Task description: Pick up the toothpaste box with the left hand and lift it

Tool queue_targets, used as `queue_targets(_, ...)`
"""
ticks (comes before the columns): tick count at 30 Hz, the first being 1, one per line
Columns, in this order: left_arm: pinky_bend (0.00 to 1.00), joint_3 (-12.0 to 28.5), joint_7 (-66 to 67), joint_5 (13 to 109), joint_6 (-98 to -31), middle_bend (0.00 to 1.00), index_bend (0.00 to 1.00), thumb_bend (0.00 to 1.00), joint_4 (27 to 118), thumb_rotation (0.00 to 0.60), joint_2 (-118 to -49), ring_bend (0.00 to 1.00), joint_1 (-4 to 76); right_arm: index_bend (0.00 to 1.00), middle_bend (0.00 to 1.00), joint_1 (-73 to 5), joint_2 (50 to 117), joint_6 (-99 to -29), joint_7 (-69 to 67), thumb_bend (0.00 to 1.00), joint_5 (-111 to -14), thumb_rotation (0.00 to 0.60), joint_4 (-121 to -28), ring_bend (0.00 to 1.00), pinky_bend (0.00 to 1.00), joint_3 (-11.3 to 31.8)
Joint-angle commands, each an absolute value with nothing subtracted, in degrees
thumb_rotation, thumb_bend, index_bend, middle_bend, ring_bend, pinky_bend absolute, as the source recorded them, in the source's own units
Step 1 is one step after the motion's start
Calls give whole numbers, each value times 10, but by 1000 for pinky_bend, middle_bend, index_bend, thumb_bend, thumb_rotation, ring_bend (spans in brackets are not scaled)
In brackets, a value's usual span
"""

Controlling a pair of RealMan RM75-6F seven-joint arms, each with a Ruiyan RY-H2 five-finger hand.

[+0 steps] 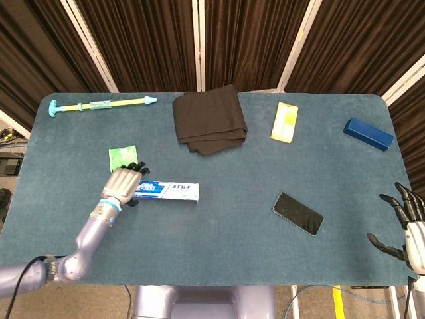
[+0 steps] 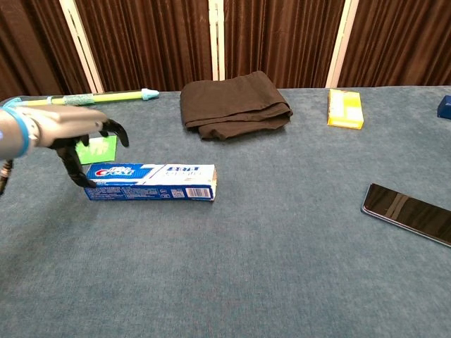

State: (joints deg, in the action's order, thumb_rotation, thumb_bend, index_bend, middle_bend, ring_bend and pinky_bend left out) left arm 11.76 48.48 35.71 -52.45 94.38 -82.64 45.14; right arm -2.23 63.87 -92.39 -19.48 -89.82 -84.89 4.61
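- The blue carpeted tabletop (image 1: 219, 232) carries everything, in front of dark brown curtains
- A folded dark brown cloth (image 1: 209, 119) lies toward the far edge, near the middle
- A long yellow and pale-blue plastic stick (image 1: 99, 105) lies along the far left edge
- The blue and white cardboard toothpaste box (image 1: 169, 191) lies flat on the tabletop, left of centre, its long side running left to right
- The left hand (image 1: 122, 183), silver-backed with black fingers, is at the left end of the toothpaste box; in the chest view its fingers (image 2: 116, 130) arch over that end with the thumb down at the near front corner, spread apart and not yet closed on the box, which rests on the tabletop
- The right hand (image 1: 410, 222) is at the near right corner, well apart from everything, with its fingers spread and nothing in it
- A black flat phone (image 1: 298, 213) lies right of centre, turned at an angle
- A dark blue rectangular box (image 1: 368, 133) sits near the far right edge
- A yellow rectangular box (image 1: 284, 122) lies just right of the cloth
- A small green flat packet (image 1: 122, 157) lies just beyond the left hand
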Motion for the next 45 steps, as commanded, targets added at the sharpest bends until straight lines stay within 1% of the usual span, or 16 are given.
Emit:
queue_targets(1,252,105,495,334,-528,92,210,222,920,600,-856,129,473,232,4,-22,636,-924,-202,75,-895,600,-847,0,59,49)
queue_targets(6,252,90,498,317,-538,95,215,222,905,600,-877,132,490,232,4,-22,634,-924,-215,75,-891,600,-845,0,59,51)
queue_targets(9,262,85,500,310,-545,116,238,223,894,600,-886,147,497,233,4,-21,633,-926,-219,76,-892,600,-845,0,58,52)
queue_targets(15,306,80,488,311,-559,197,323,226,868,600,-909,211,504,233,7,-20,632,-929,-224,76,-893,600,-845,0,58,52)
queue_targets(20,345,73,481,323,-573,264,393,249,856,600,-925,267,506,233,8,-20,632,-929,-225,75,-893,600,-844,0,58,53)
queue_targets(29,363,68,474,331,-589,294,424,271,846,600,-935,293,505,233,8,-20,632,-928,-225,75,-894,600,-843,0,58,52)
queue_targets(36,369,69,468,346,-600,302,433,281,851,600,-923,301,503,234,8,-21,633,-927,-222,75,-893,600,-843,0,59,53)
queue_targets(45,369,65,502,380,-636,302,431,282,898,600,-871,301,509,235,10,-20,635,-929,-215,75,-892,600,-842,0,59,54)
